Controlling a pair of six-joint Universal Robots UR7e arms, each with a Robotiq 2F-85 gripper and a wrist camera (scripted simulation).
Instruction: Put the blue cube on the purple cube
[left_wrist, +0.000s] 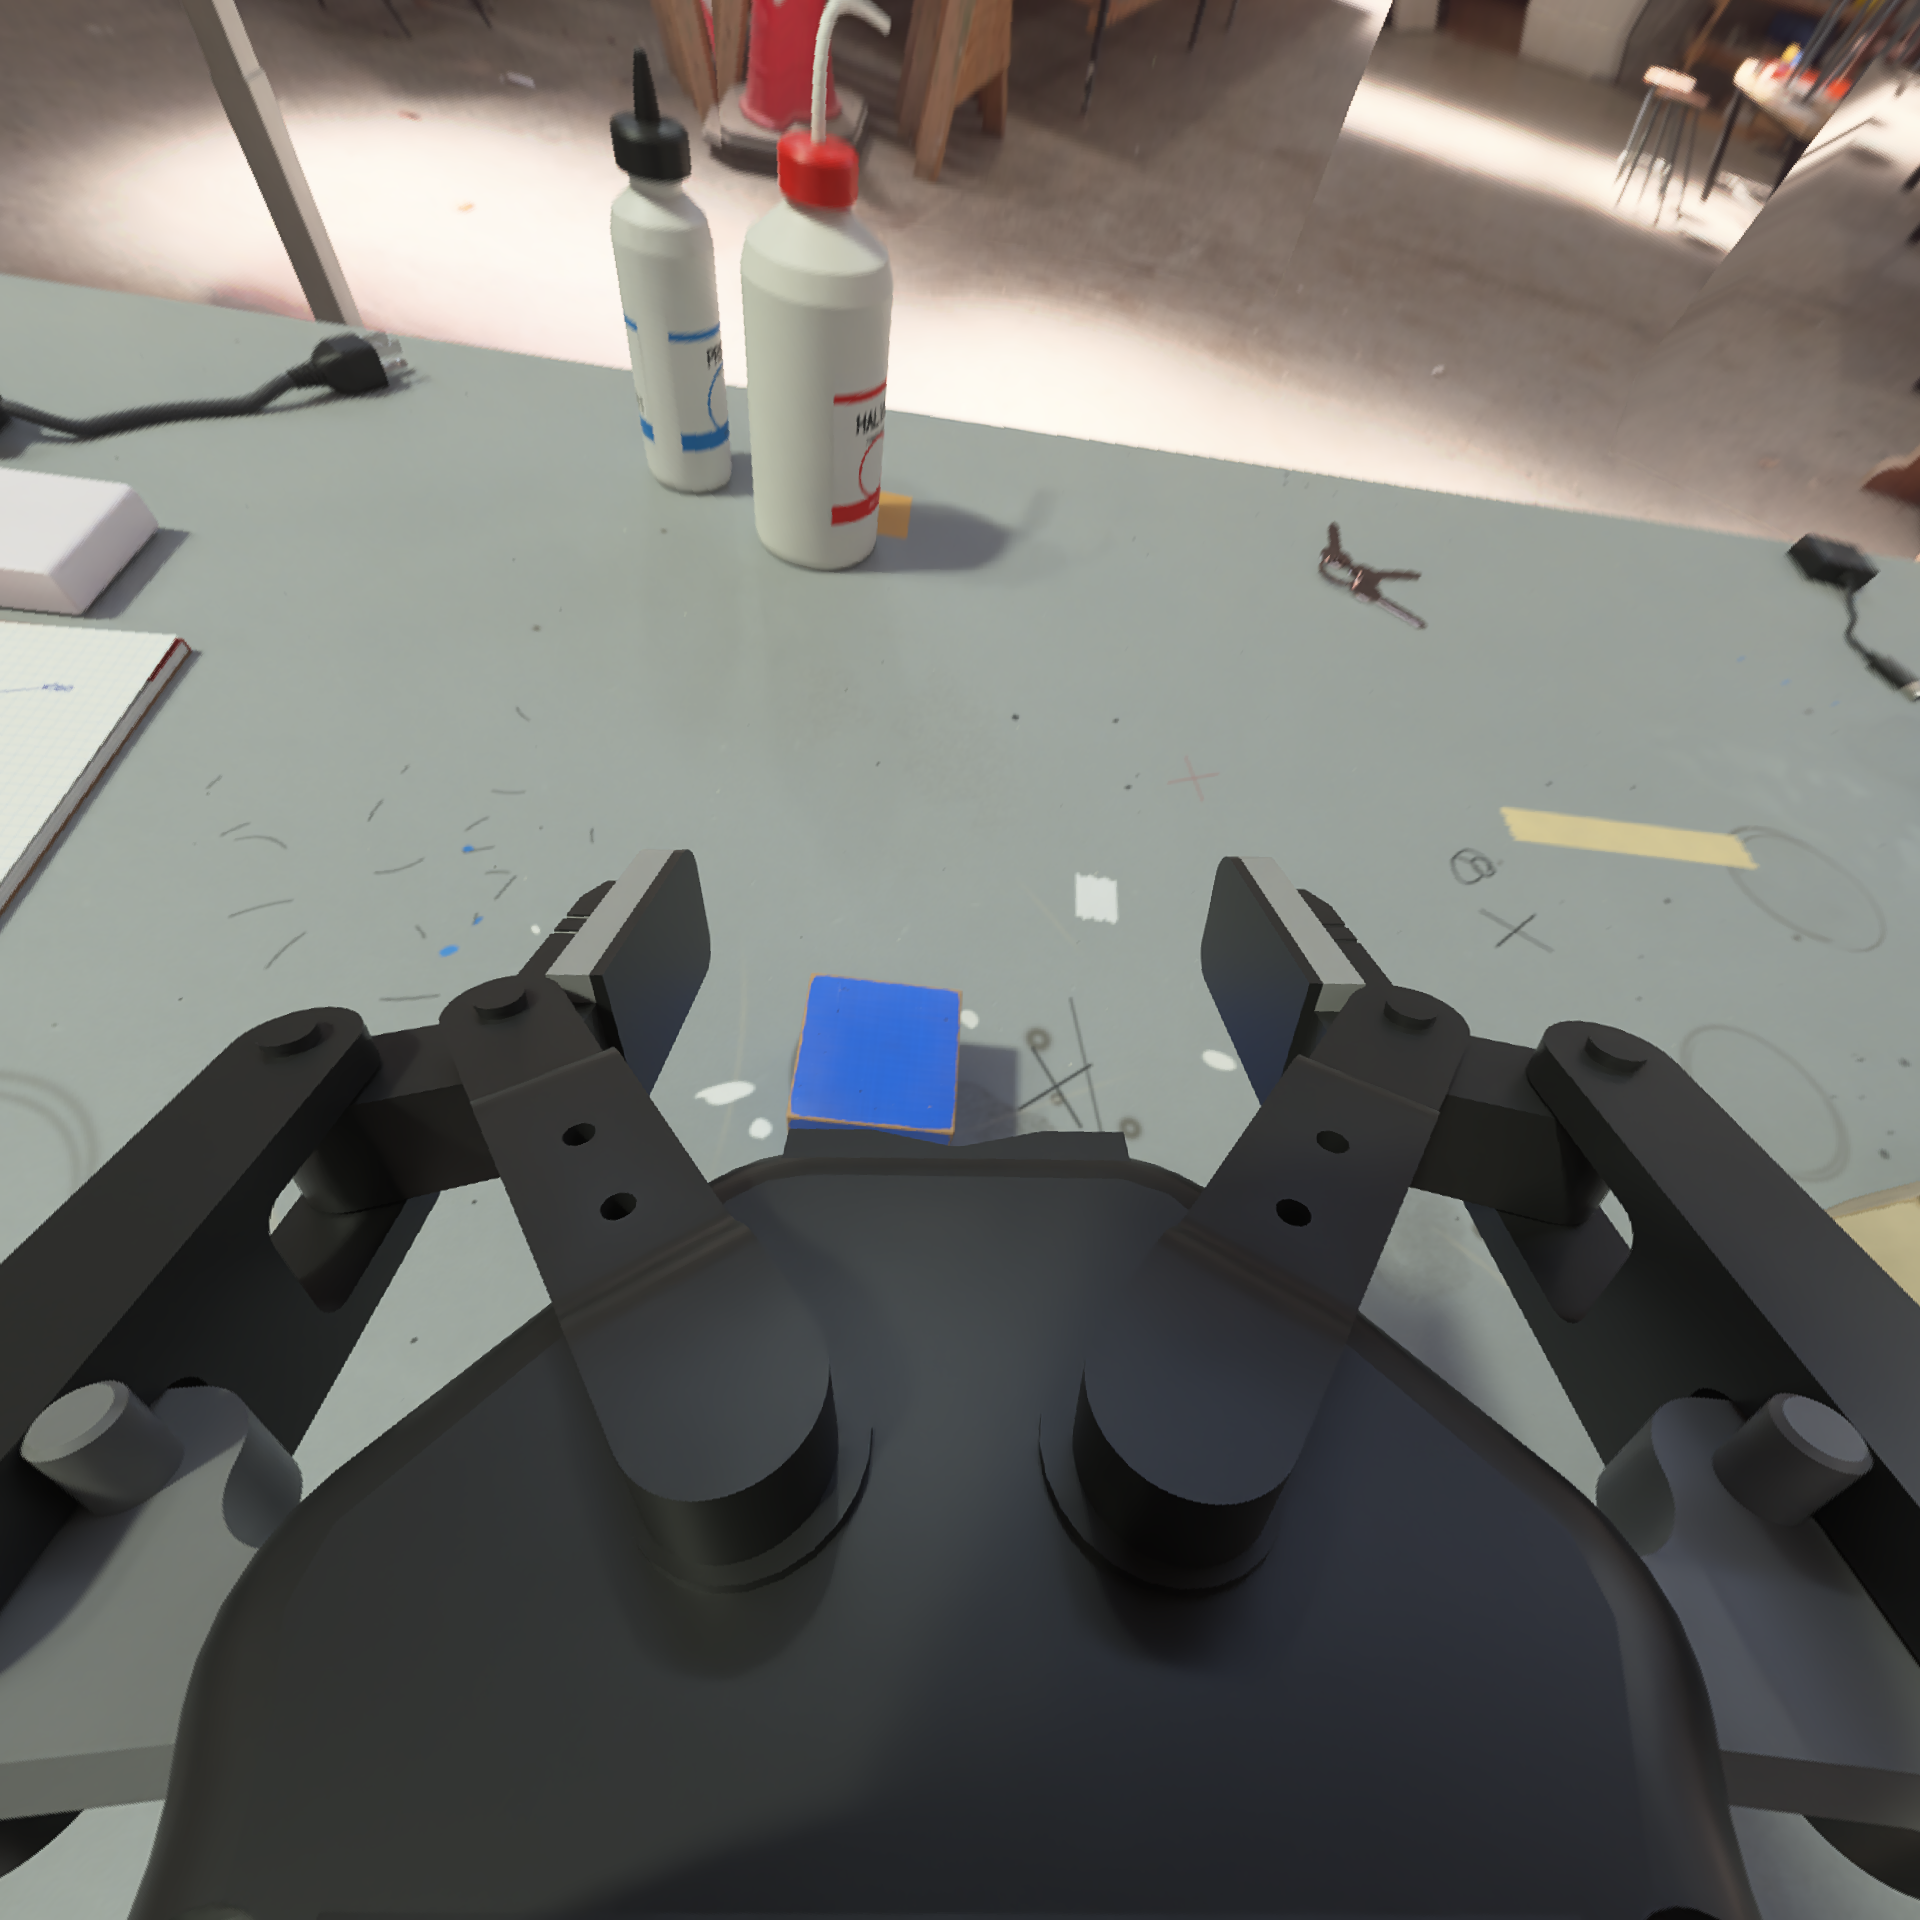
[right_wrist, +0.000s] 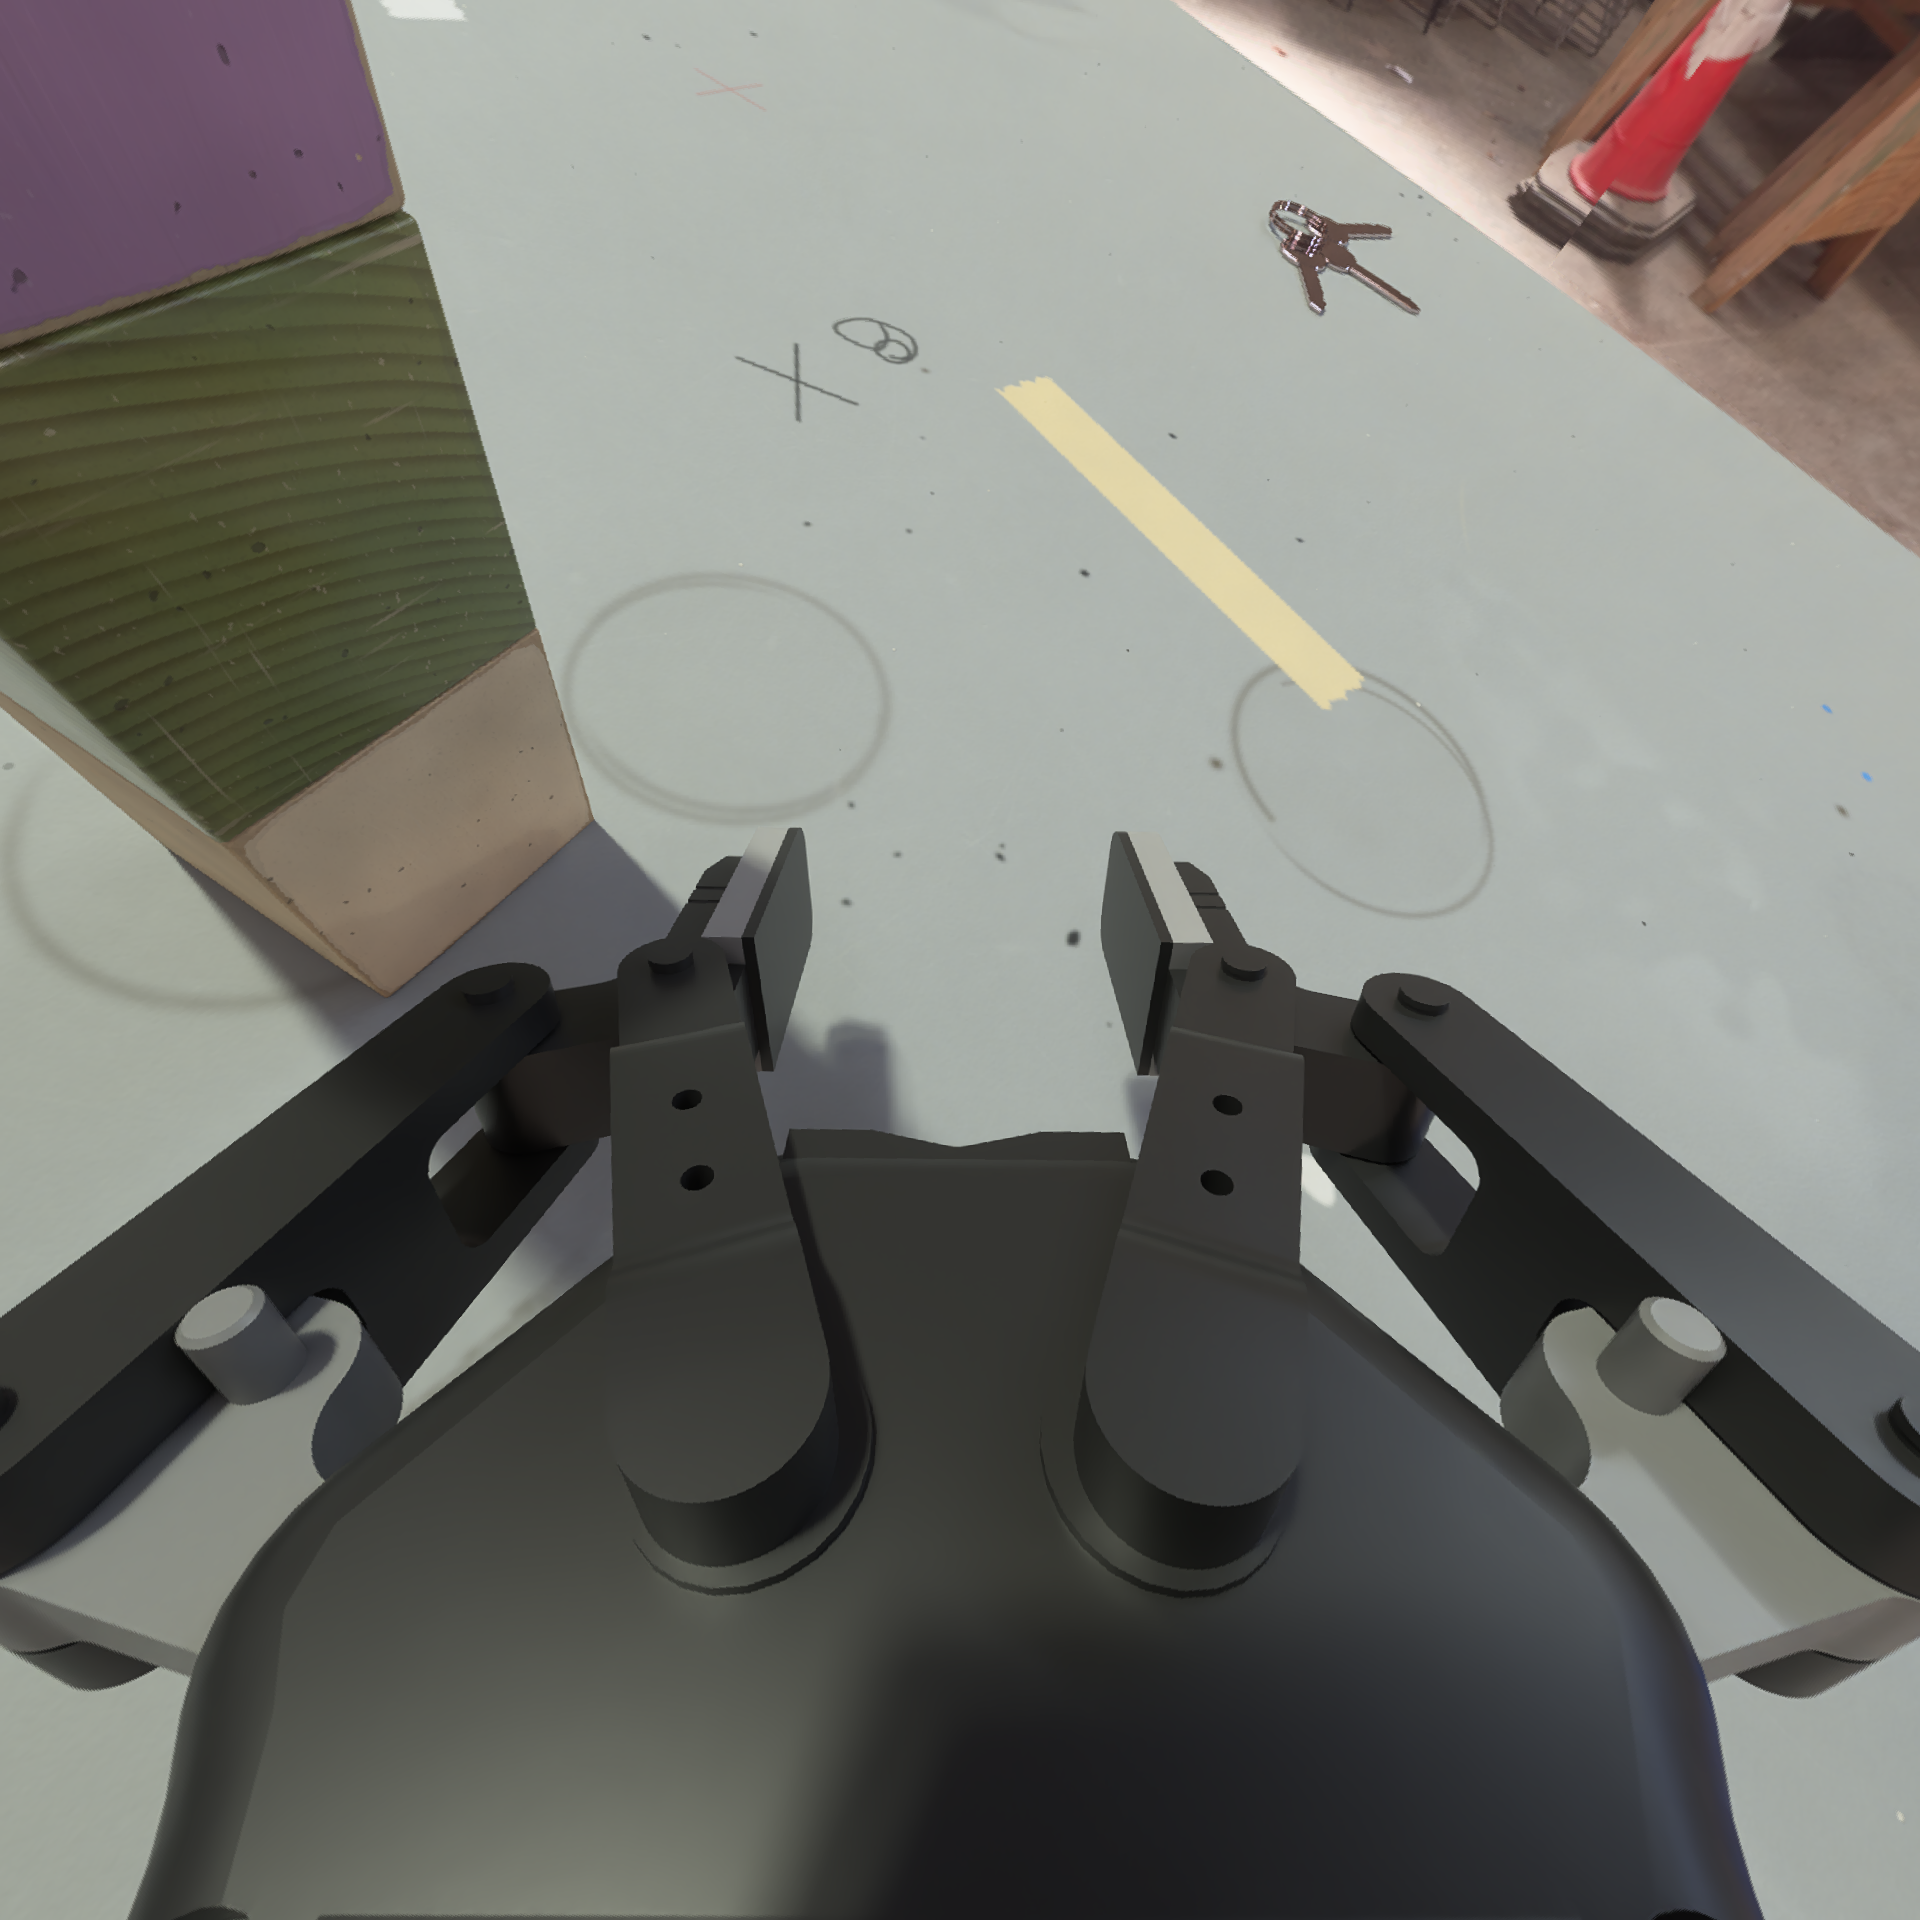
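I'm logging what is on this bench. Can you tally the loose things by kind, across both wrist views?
Cubes: 4 (blue cube, purple cube, green cube, bare wood cube)
Squeeze bottles: 2 (black cap, red cap)
Key bunches: 1
Notebooks: 1
Total: at least 8

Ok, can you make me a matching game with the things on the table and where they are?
Things:
1. blue cube
2. keys
3. purple cube
4. notebook

Places:
A. at the table's left edge in the left wrist view
B. on top of a green block
C. on the table below the open left pincer
D. near the table's far edge, beyond the yellow tape

Pairs: 1-C, 2-D, 3-B, 4-A
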